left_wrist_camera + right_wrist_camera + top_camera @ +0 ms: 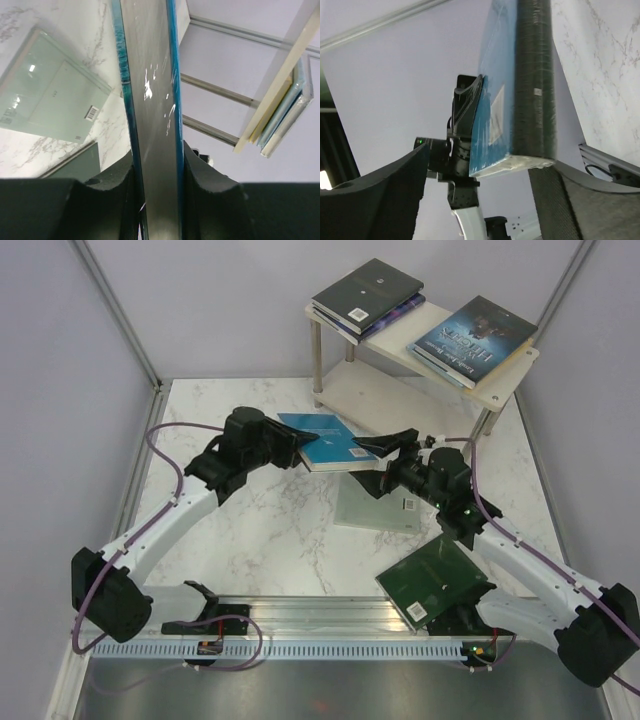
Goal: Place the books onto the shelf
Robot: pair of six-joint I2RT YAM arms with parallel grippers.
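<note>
Left end effector (290, 443) pinches the cyan book (322, 440), long axis running across toward the right end effector (368, 462) (spread, just straddling it), with the shelf (395, 400) behind-right.

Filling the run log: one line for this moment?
state: cyan book midair; left jaws: shut on cyan book; right jaws: open around its other end; shelf: books on top tier
</note>
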